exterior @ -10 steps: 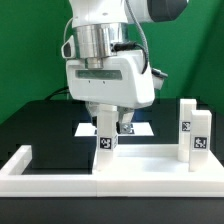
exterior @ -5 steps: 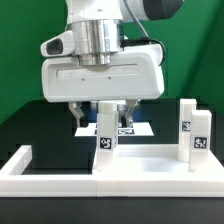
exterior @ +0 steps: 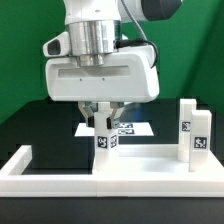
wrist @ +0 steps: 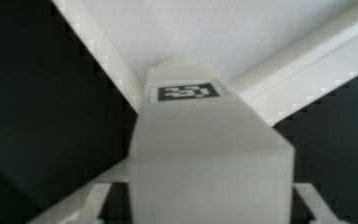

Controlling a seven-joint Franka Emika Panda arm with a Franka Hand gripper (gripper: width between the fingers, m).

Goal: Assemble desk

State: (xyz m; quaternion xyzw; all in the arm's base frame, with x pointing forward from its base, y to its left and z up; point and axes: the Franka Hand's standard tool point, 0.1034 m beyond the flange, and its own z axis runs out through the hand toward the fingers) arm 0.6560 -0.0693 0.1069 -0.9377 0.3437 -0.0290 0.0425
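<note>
Closest to the camera in the exterior view is the long low white wall (exterior: 60,172), which runs across the front of the black table (exterior: 40,125) and has a turned-up end on the exterior view's left. Just behind the wall lies the white tabletop (exterior: 150,162) of the desk, flat and wide, pushed close against the wall. Three white legs stand up on it. Two legs stand together near the exterior view's right, tall and straight, each with a black-and-white square marker on its front. The other leg (exterior: 105,135) stands at the front left corner of the tabletop, also upright, with a marker facing the camera. The gripper (exterior: 105,113) is right above this leg, and its two fingers (exterior: 92,113) come down on either side of the leg's top. The fingers are narrow and hug the leg between them. In the wrist view the same leg (wrist: 190,140) fills the middle of the picture, with a small marker on its end, and the raised rims of the tabletop (wrist: 300,70) spread out past it. Behind the leg, farther back on the black table, lies the flat marker board (exterior: 130,129) with its printed squares. Behind everything hangs a green backdrop (exterior: 25,50).
</note>
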